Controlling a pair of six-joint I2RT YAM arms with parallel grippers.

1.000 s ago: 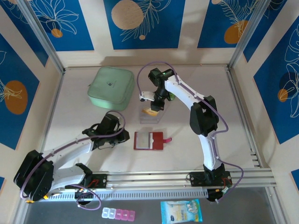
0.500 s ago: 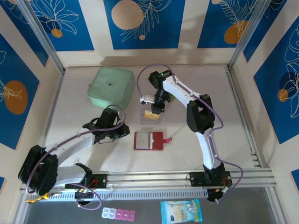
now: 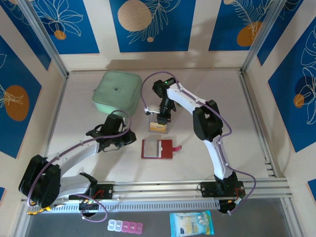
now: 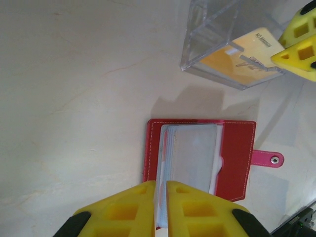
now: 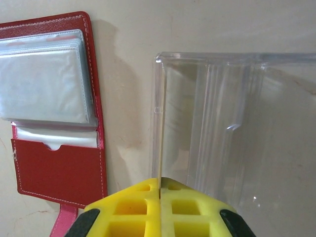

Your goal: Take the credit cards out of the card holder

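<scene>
Pale table [image 3: 247,123], walled with blue leaf-pattern panels [image 3: 148,24]. Items, in descending size:

1. Pale-green square pouch [image 3: 114,94]. It lies flat, beyond the left fingers [image 4: 133,207] and well to the left of the right fingers [image 5: 133,202].
2. Blue printed packet [image 3: 191,223]. It sits on the dark strip behind the arm bases, well apart from both sets of fingers.
3. Clear plastic box [image 5: 237,98]. It stands directly ahead of the right fingers, which meet its near edge. These fingers are clenched with no gap between them.
4. Card holder [image 4: 236,158], red. It lies open and flat on the table, on the near side of the right fingers, with its clear pockets [image 4: 190,148] facing up. The tips of the left fingers stand over its edge, drawn close with only a thin slit between them. A pale pocket edge shows in the slit; whether it is pinched cannot be told.
5. Pill organiser [image 3: 125,226], clear and pink. It sits behind the arm bases.
6. Credit card [image 4: 247,54], orange-yellow. It lies inside the clear box, with one end reaching the right fingers; whether they grasp it cannot be told.
7. Tab [image 4: 269,159], pink-red with a snap. It is on the card holder's side away from the left fingers.
</scene>
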